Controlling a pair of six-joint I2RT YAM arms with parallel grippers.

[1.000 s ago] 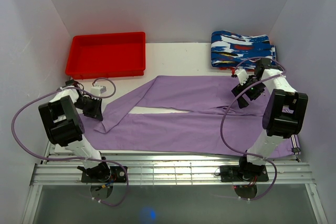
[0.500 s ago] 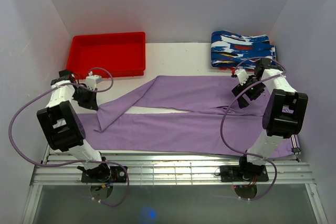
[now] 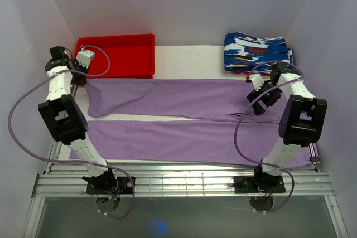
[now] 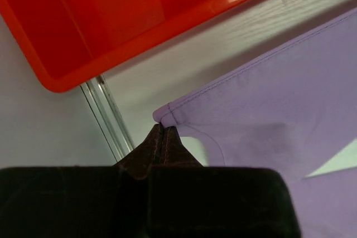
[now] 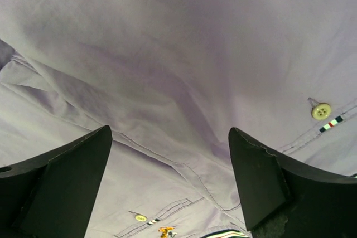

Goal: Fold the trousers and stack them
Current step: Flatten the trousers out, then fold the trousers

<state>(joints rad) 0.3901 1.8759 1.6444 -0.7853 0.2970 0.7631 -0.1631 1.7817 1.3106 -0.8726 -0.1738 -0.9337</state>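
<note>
Lying flat across the white table [image 3: 189, 62], lilac soft cloth trousers [image 3: 189, 116] fill mid-frame. Left fingers [image 4: 172, 150] clench a leg hem [image 4: 223, 89] beside the red plastic tray [image 3: 114, 57], upper left; right fingers [image 5: 61, 176] hang released above the cloth, right. Pale walls [image 3: 184, 4] surround.

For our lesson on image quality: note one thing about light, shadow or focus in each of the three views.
Top external: even soft light, all sharp, a small blue glint on the grey strip before the arm bases. Left wrist: left fingers nearly black, trousers hem stitching crisp. Right wrist: right fingers dark, soft shadows in the cloth folds, button sharp.
</note>
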